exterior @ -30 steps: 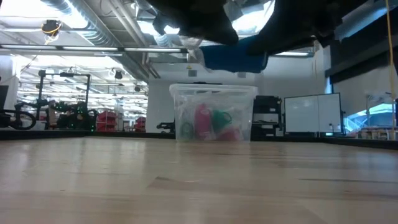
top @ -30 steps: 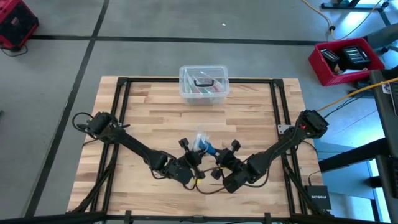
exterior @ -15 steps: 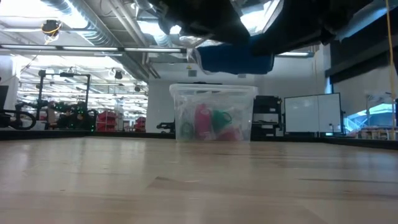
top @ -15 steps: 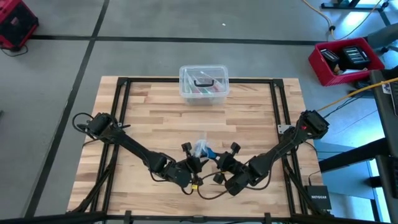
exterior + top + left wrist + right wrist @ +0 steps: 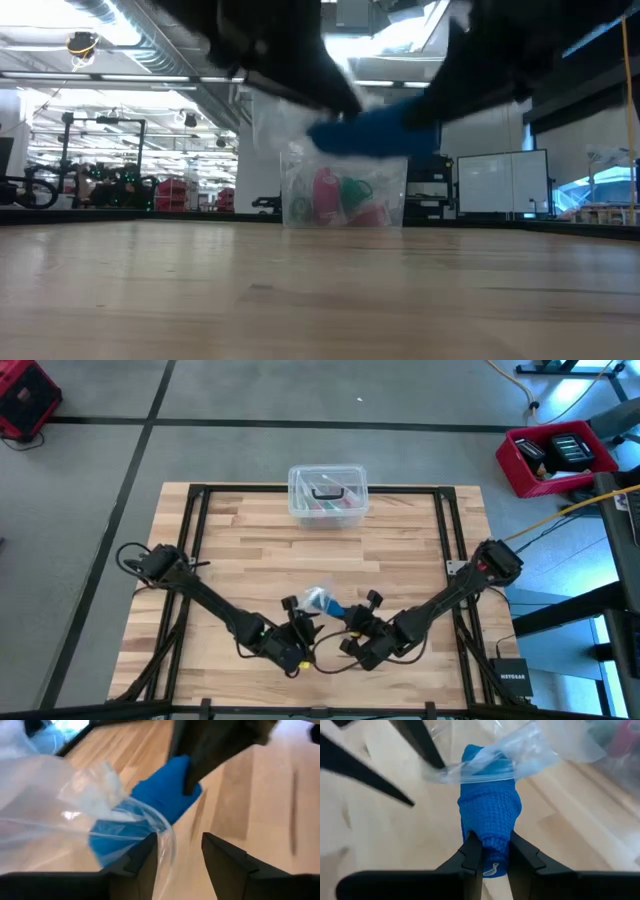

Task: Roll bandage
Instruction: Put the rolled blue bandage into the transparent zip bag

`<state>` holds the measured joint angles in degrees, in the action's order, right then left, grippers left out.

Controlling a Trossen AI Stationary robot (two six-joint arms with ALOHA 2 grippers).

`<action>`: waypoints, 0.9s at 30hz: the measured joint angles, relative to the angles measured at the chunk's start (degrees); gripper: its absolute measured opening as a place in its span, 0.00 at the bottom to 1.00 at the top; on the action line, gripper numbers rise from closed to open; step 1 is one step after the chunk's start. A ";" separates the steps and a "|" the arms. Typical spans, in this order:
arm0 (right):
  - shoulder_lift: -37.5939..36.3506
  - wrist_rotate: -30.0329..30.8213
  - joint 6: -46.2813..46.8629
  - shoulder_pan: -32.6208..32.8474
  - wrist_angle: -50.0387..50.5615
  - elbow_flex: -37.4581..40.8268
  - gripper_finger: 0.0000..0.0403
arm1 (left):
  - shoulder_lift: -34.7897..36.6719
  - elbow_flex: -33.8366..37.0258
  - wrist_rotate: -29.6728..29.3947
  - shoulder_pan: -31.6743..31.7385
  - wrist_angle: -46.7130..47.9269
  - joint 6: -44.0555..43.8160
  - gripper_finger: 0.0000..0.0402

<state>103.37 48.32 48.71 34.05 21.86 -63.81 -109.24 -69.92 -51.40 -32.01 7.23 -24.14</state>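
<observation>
so the bandage (image 5: 489, 820) is a compact blue roll, held up off the tabletop (image 5: 240, 550) near the front middle, right between the two arms. Its far end is poking into the mouth of a small clear plastic bag (image 5: 75, 815), and the bag's rim wraps around the top of the roll in the right wrist view. In the high view you only get a sliver of blue (image 5: 335, 608) next to the pale bag (image 5: 317, 598)

The right hand (image 5: 490, 854) has the roll pinched between its two dark fingers, clamped on the near end, so that one's clearly gripping it. The left hand (image 5: 179, 851) is right at the bag: its fingers are spread apart with a clear gap between them, and the bag's edge sits against one finger (image 5: 145, 860), but it doesn't look clamped on anything

From table height both arms are just dark shapes overhead with the blue roll (image 5: 370, 135) hanging between them

Further back, at the far edge of the tabletop, there's a clear lidded plastic box (image 5: 327, 496) with pink and green stuff inside, well apart from everything else
</observation>
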 joint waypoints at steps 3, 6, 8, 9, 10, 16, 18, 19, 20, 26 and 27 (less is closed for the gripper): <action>2.78 -2.49 -2.37 -1.14 -2.01 0.06 0.16 | -0.16 1.98 -0.01 1.01 0.03 -3.13 0.35; 3.92 -0.23 -6.74 -1.04 -5.42 0.11 0.16 | -0.16 3.88 -0.40 1.48 -0.21 -5.85 0.34; 3.85 1.20 -9.44 -0.71 -6.86 0.17 0.15 | -0.11 4.54 -0.65 1.46 -0.62 -6.98 0.33; 3.67 2.17 -9.97 -0.39 -7.19 0.20 0.15 | 0.00 4.75 -0.76 1.39 -0.69 -7.56 0.32; 3.31 3.50 -10.07 0.05 -7.34 0.20 0.15 | 0.03 4.80 -0.83 1.23 -0.63 -8.17 0.31; 2.02 12.16 -10.21 2.14 -9.29 0.07 0.15 | 0.16 4.91 -2.41 0.38 -4.84 -6.86 0.20; 2.02 11.65 -10.29 2.07 -9.41 0.07 0.15 | 0.67 4.95 -2.50 0.19 -8.90 -3.55 0.15; 2.24 10.79 -11.15 1.92 -10.08 0.07 0.15 | 0.90 4.94 -2.50 0.08 -11.14 -1.41 0.12; 2.50 10.02 -12.68 1.89 -11.16 0.07 0.15 | 1.10 4.87 -2.40 0.06 -13.35 0.29 0.09; 2.72 5.09 -24.65 1.82 -18.03 0.15 0.15 | 1.28 4.89 1.03 0.02 -18.93 6.20 0.01; 2.72 4.78 -25.13 1.45 -18.02 0.15 0.15 | 1.28 4.89 2.86 0.21 -19.57 6.77 0.01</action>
<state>106.09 53.11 23.58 35.50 3.84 -63.66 -107.96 -65.04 -48.54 -31.79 -12.33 -17.37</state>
